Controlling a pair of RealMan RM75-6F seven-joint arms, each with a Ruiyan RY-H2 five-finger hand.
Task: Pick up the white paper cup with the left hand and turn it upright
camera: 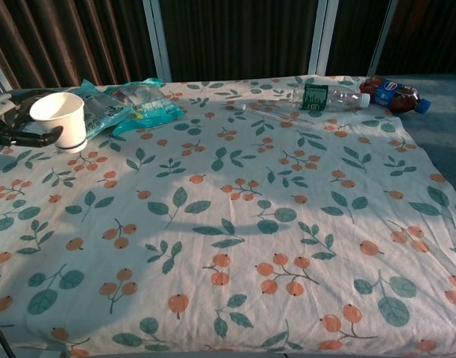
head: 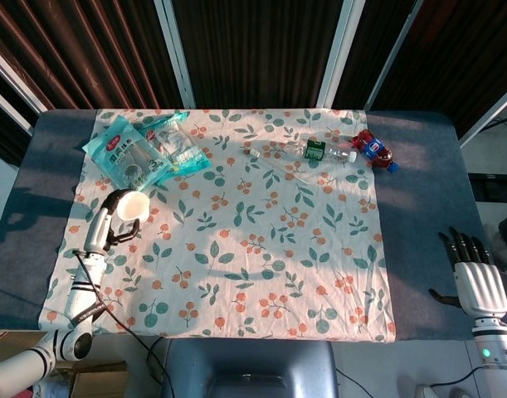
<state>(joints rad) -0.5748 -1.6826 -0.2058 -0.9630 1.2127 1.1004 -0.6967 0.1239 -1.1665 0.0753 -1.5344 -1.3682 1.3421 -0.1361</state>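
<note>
The white paper cup [camera: 61, 122] is held upright with its mouth up at the far left of the floral cloth [camera: 242, 224]. My left hand [camera: 17, 128] grips it from the left side, with dark fingers [camera: 41, 139] wrapped around its wall. In the head view the cup [head: 134, 206] shows its open mouth, and the left hand [head: 110, 225] sits just below and left of it. I cannot tell whether the cup's base touches the cloth. My right hand [head: 475, 275] is open with its fingers straight, off the cloth at the table's right edge.
Two snack bags [head: 143, 152] lie just behind the cup at the back left. A clear water bottle [head: 321, 151] and a cola bottle [head: 375, 150] lie on their sides at the back right. Dark grey table [head: 419, 207] borders the cloth.
</note>
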